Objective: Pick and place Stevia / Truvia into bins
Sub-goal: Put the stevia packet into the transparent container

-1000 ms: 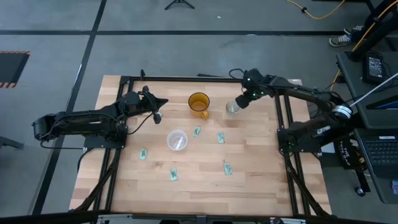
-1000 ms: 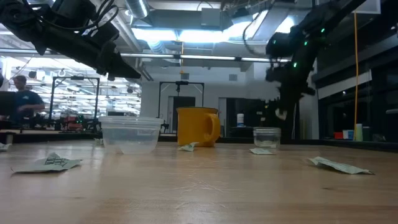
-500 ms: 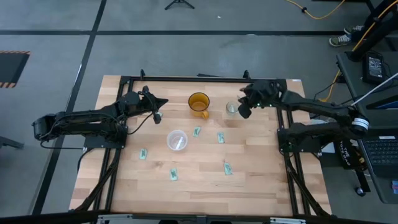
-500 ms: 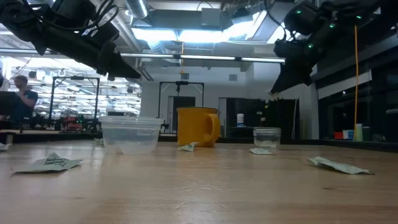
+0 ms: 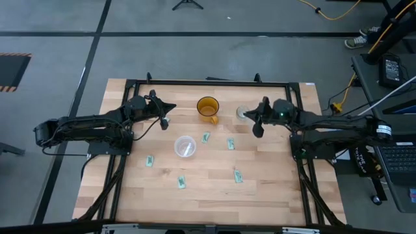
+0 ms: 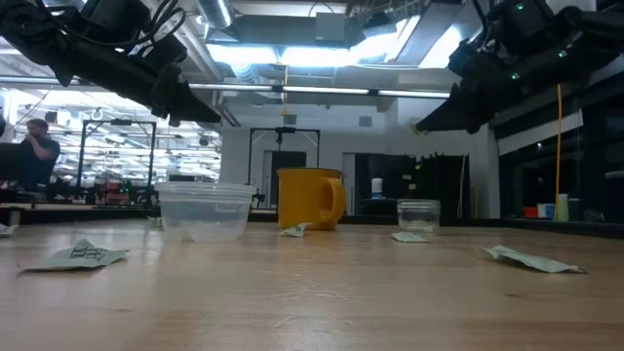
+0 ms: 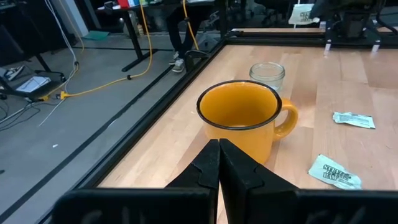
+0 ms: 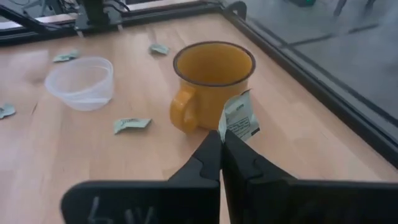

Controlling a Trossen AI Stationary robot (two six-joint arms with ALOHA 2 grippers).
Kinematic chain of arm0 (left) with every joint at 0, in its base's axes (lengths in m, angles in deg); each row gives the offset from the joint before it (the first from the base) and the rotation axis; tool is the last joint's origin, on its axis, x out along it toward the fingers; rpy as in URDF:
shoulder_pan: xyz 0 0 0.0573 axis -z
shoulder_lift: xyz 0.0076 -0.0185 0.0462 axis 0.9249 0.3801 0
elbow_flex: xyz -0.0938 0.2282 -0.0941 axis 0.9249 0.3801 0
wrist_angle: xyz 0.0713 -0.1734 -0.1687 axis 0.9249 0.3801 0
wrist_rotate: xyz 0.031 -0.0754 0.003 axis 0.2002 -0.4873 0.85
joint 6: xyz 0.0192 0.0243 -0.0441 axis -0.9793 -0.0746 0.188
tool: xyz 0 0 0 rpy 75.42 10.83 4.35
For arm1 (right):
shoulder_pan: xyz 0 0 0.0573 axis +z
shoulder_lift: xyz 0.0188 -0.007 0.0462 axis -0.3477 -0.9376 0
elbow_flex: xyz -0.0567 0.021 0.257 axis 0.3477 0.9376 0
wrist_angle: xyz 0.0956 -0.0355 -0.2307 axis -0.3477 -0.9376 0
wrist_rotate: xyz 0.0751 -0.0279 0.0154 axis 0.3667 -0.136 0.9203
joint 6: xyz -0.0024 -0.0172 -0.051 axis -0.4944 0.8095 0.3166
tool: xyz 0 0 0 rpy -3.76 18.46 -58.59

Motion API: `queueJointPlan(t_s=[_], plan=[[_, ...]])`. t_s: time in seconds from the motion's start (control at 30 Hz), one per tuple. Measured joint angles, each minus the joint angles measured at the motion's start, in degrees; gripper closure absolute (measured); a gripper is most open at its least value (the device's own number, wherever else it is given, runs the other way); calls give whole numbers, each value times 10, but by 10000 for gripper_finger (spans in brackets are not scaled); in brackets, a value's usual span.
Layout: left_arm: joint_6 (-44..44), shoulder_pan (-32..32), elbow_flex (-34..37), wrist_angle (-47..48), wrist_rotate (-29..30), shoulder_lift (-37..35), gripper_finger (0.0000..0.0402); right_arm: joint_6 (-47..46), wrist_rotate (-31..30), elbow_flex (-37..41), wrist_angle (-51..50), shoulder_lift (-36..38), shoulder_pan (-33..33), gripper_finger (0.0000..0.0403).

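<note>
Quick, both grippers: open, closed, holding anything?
Left gripper: jaws closed, holding nothing, near the orange mug.
Right gripper: jaws closed on a sweetener packet.

Amber-orange mug [image 5: 208, 108] — pale green-and-white packets [image 5: 231, 144].

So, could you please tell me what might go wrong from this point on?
The right gripper pinches its Stevia packet only by a bottom edge, so it might slip out. In the right wrist view the packet hangs beside the orange mug, not a bin, so a release here could miss. The small glass cup lies close to that arm and could get knocked.
</note>
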Motion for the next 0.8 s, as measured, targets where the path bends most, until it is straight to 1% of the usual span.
queueJointPlan(t_s=[0.23,0.53,0.8], plan=[[0,0,0,0,0,0,400,3,0,3,25,0,3,403],[0,0,0,0,0,0,400,-4,0,3,8,-2,3,403],[3,0,0,0,0,0,400,-82,-6,3,6,-48,3,403]])
